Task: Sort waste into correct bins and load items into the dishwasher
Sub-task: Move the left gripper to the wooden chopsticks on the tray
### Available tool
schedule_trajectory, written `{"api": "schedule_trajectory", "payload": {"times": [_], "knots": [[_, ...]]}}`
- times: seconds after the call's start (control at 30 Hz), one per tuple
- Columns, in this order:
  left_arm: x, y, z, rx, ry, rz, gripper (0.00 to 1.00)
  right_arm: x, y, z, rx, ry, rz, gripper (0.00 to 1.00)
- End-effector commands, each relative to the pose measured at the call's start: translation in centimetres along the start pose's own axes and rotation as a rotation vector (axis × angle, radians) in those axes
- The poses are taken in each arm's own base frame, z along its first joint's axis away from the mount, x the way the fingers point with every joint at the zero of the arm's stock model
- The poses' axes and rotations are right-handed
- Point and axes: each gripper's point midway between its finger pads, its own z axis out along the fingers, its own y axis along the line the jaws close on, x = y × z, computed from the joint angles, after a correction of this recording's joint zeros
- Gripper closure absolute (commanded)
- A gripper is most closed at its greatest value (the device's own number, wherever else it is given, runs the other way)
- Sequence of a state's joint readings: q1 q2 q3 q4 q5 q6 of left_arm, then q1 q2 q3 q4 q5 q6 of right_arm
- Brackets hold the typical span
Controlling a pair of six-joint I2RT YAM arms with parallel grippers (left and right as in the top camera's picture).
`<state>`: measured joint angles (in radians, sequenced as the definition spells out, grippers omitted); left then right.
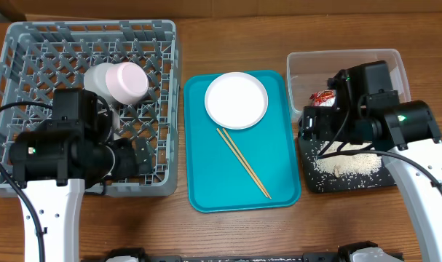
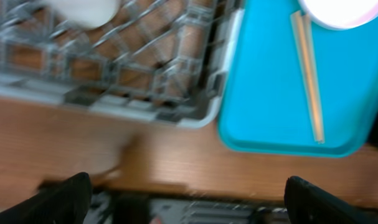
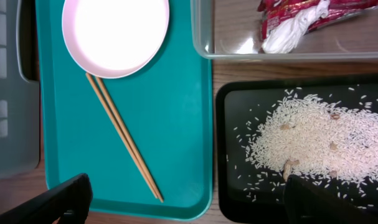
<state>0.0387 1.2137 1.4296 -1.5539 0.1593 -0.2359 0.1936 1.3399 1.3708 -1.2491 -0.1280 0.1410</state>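
Observation:
The grey dish rack (image 1: 31, 44) at the left holds a pink-and-white cup (image 1: 119, 81). A white plate (image 1: 236, 100) and wooden chopsticks (image 1: 244, 163) lie on the teal tray (image 1: 206, 182). The red-and-white wrapper (image 1: 322, 98) lies in the clear tub (image 1: 308, 62); it also shows in the right wrist view (image 3: 297, 18). Rice (image 1: 348, 165) lies in the black tray (image 1: 312, 182). My left gripper (image 2: 185, 196) is open and empty over the rack's front right corner (image 2: 204, 115). My right gripper (image 3: 185, 196) is open and empty above the gap between the teal tray (image 3: 182, 124) and the black tray (image 3: 229, 155).
The plate (image 3: 114, 34) and chopsticks (image 3: 123, 137) show in the right wrist view, the rice (image 3: 313, 134) to their right. The teal tray (image 2: 269, 93) and chopsticks (image 2: 308, 74) show blurred in the left wrist view. Bare wooden table (image 1: 228, 225) lies in front.

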Motion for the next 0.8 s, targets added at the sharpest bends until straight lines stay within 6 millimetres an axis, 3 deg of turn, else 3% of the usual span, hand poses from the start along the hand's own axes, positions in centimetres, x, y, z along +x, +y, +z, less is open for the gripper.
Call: {"api": "schedule_trajectory", "payload": {"times": [0.0,0.1,0.17,0.3,0.47,0.77], "knots": [[0.1,-4.5,0.5,0.263,0.02,-0.01,0.0,0.0,0.2,-0.3,-0.007,-0.001,-0.01,0.0],[-0.6,-6.9,1.0,0.408,0.026,-0.026,0.0,0.5,0.1,-0.3,-0.002,0.018,-0.007,0.0],[-1.1,-7.0,2.1,0.394,0.03,-0.096,0.0,0.8,-0.4,-0.3,0.025,0.028,0.001,0.0],[-1.5,-7.0,4.6,0.299,0.028,-0.167,0.0,1.1,-3.4,-0.7,0.197,0.019,0.126,0.0],[-1.3,-9.9,6.7,0.22,0.001,-0.125,0.0,1.1,-4.9,-1.0,0.261,0.005,0.212,0.0],[1.2,-15.7,12.0,0.093,0.005,0.003,0.0,1.2,-8.6,-1.7,0.269,0.002,0.403,0.0]]}}
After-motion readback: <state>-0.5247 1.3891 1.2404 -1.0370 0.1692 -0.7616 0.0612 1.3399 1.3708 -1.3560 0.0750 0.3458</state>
